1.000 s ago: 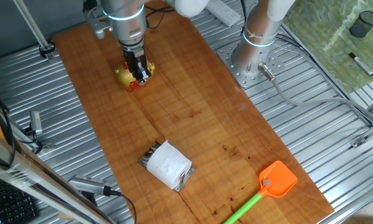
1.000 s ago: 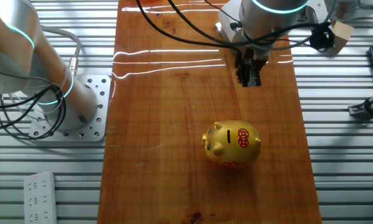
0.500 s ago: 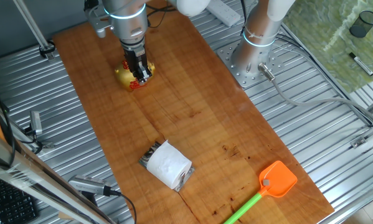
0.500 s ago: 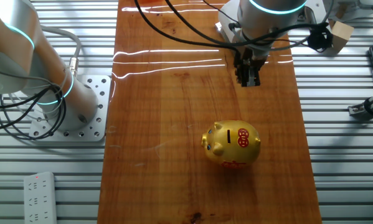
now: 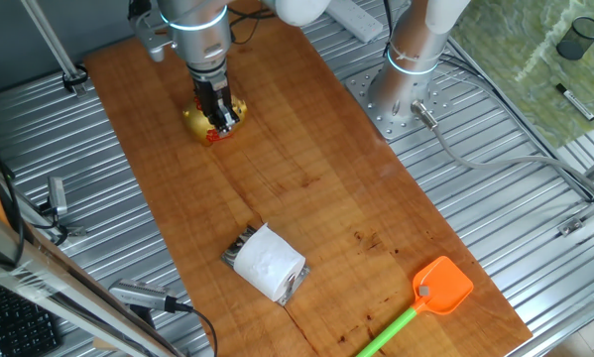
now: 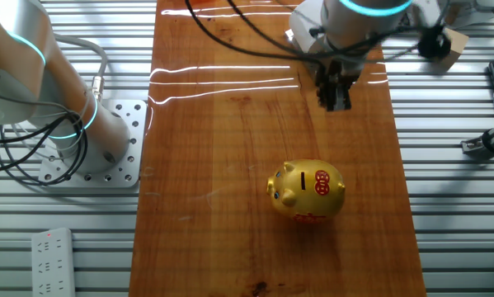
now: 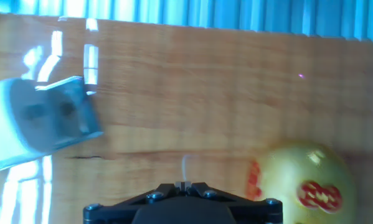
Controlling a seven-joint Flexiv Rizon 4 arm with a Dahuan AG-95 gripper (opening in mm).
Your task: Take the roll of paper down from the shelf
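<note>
the gripper (image 5: 217, 117) hangs clenched and empty above the board beside the golden piggy bank (image 6: 307, 190). the roll of paper (image 5: 268, 261) sits on the shelf, well apart down the wooden board (image 5: 306, 169); better to open wide, then straddle the roll's sides.

Wooden board (image 5: 306, 169) laid on ribbed metal table (image 5: 108, 218). Glare streaks across board's far end. Power strip (image 6: 55, 262) at table edge. Green mat (image 5: 515, 40) beyond.
</note>
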